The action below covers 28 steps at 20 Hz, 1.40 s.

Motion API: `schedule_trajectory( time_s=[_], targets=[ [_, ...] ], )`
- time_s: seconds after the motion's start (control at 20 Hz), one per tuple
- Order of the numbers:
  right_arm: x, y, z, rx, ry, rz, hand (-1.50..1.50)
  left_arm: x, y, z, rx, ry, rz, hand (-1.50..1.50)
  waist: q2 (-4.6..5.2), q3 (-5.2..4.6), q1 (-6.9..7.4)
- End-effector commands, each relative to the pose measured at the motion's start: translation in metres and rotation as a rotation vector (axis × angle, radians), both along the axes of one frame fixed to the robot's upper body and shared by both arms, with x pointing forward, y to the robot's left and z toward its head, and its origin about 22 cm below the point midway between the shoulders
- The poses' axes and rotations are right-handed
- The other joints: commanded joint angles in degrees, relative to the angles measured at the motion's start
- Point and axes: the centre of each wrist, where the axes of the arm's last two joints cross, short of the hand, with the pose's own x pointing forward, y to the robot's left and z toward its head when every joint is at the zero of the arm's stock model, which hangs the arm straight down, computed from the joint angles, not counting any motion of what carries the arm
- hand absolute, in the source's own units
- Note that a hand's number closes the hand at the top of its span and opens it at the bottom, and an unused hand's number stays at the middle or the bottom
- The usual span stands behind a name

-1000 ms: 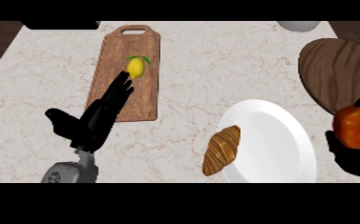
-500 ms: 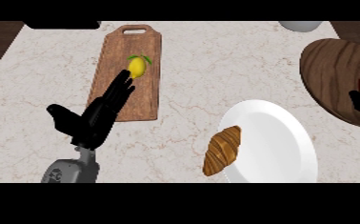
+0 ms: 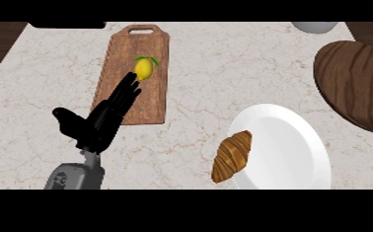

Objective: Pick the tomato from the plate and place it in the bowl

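The left robot hand (image 3: 98,122) rests open by the cutting board (image 3: 138,73) on the bench (image 3: 218,73) — the right one and the tomato are out of view, likely at the bowl (image 3: 350,85) beyond the plate (image 3: 291,152) — so placing seems underway, with release next.

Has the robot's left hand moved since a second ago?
No. The left hand is open with its fingers over the cutting board, just below the lemon, as before.
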Motion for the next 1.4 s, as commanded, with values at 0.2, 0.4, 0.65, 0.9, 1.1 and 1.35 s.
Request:
schedule_trajectory(
  time_s=[0.2,0.4,0.65,0.9,1.1,1.35],
  targets=[
    [0.052,-0.038,-0.053,-0.109,0.060,-0.060,1.50,0.001,-0.025,0.009,-0.007,-0.016,-0.018,0.00,0.24,0.04,0.77],
    [0.062,-0.060,-0.055,0.007,0.224,-0.167,1.50,0.006,-0.032,0.011,-0.009,-0.012,-0.036,0.00,0.65,0.08,1.50],
    [0.062,-0.079,-0.085,0.131,0.207,-0.160,-1.50,0.006,-0.019,0.005,-0.015,-0.007,-0.033,0.00,0.88,0.17,1.82],
    [0.054,-0.094,-0.092,0.281,0.061,-0.072,-1.50,0.002,-0.007,-0.002,-0.008,-0.010,-0.015,0.00,0.56,0.16,0.86],
    [0.067,-0.077,-0.080,0.523,-0.314,-0.038,-1.50,-0.001,-0.006,-0.001,0.009,0.008,0.002,0.00,0.09,0.30,-0.05],
    [0.050,-0.091,-0.084,0.639,-0.530,0.135,-1.50,-0.008,-0.014,-0.006,0.007,0.004,0.015,0.00,-0.62,0.06,-1.73]
  ],
)
